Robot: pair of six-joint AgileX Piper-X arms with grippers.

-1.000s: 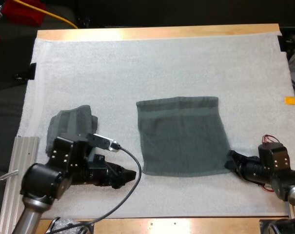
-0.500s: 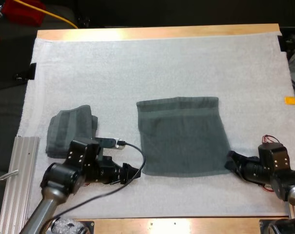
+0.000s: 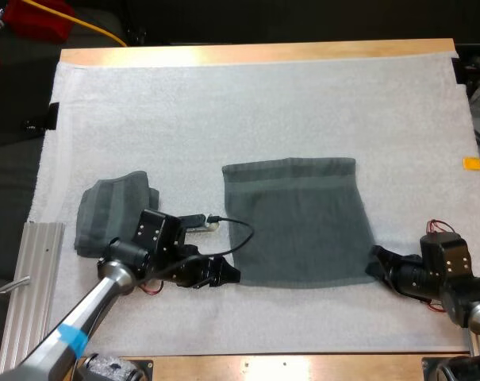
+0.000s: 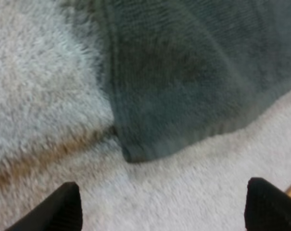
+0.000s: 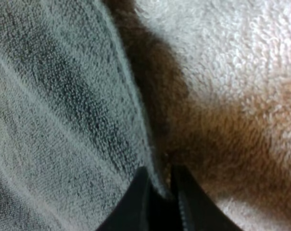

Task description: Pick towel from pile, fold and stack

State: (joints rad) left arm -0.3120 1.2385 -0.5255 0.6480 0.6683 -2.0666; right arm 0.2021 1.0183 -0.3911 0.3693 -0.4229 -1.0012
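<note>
Right jaws are clamped on the near right corner of the flat dark grey-green terry towel [image 3: 295,222], and I can see the hem squeezed between my two black fingers [image 5: 134,202]. That side looks good to go. Left jaws are wide open and empty, down low over the white fluffy mat [image 3: 224,103], just off the towel's near left corner and pointing straight at it. The smaller folded bundle of the same grey-green cloth [image 3: 109,213] sits well off the towel's left side, clear of the action. So I reckon the step in hand is getting the second corner. To do it well, I want the left jaws to slide in flat along the mat, with one finger under the hem and one over it. They should bite only a little way into the corner and catch the towel alone, not the pile of the mat beneath. The grip depth should match the right side, so both corners lift level. Then the near edge can carry over to the far edge squarely, without dragging the towel askew.
</note>
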